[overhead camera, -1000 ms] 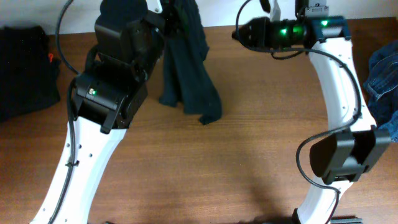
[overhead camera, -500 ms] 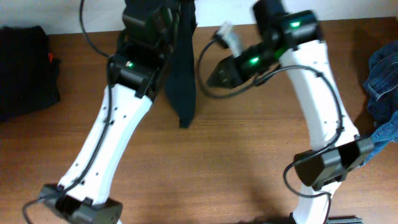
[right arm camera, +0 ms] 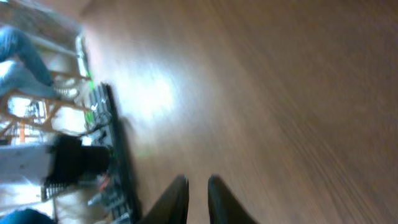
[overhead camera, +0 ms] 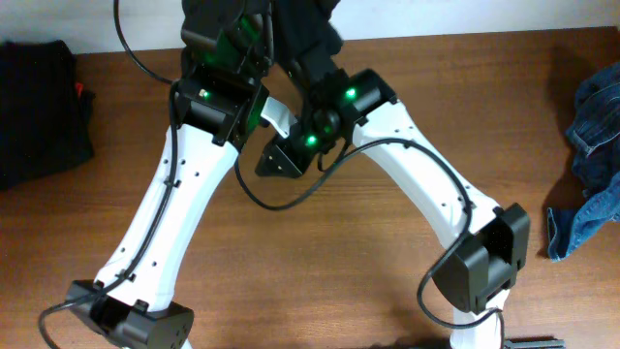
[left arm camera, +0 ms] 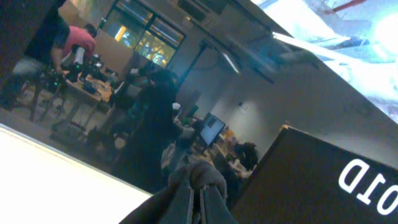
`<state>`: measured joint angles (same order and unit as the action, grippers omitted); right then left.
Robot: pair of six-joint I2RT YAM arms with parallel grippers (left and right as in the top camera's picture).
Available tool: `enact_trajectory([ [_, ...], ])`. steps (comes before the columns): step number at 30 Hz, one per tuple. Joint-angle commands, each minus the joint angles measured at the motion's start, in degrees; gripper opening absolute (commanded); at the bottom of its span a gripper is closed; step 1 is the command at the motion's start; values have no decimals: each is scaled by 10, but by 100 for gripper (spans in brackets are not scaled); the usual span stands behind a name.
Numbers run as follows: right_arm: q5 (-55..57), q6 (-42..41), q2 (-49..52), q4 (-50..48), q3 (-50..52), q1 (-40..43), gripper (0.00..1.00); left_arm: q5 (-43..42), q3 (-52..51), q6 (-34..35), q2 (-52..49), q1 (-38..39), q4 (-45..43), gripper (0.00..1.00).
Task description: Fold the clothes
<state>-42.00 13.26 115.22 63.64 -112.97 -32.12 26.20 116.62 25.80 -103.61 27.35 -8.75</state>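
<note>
Dark garment is plain and near-black with a teal cast, no print seen. It is held up at the far edge of the desk, bunched and largely hidden. The left pincer is clamped on a gathered fold of it, seen as a grey wad at the fingertips in the left wrist view. The right pincer is pointed down over the desk just near of the garment, with jaws narrow and a slim gap, nothing held. A black cloth pile is seen at far left and a blue denim garment at the right edge. The overhead sight of the garment is blocked by the left arm and right arm, which are crossed close together.
</note>
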Motion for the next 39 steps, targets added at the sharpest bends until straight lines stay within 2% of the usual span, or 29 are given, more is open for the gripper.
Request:
enact_trajectory([
  [1,45,-84,-4,-66,43,7,17,-4,26,3,28,8,17,0],
  [6,143,-152,-3,-168,81,7,17,-12,27,3,74,39,94,0],
  [12,199,-186,-3,-226,86,7,18,-46,27,3,120,72,177,1],
  [13,207,-188,-3,-232,86,7,22,-46,27,3,126,77,190,0],
  [18,242,-187,-3,-243,86,15,28,-45,27,3,148,98,252,0],
  [25,277,-180,-3,-220,86,74,30,-43,27,3,168,100,346,0],
  [28,275,-179,-3,-219,86,107,34,-43,27,3,169,100,390,0],
  [35,253,-101,-3,-202,86,151,38,-39,27,3,169,100,482,0],
  [39,258,-43,-3,-185,86,171,45,51,27,3,169,100,534,0],
])
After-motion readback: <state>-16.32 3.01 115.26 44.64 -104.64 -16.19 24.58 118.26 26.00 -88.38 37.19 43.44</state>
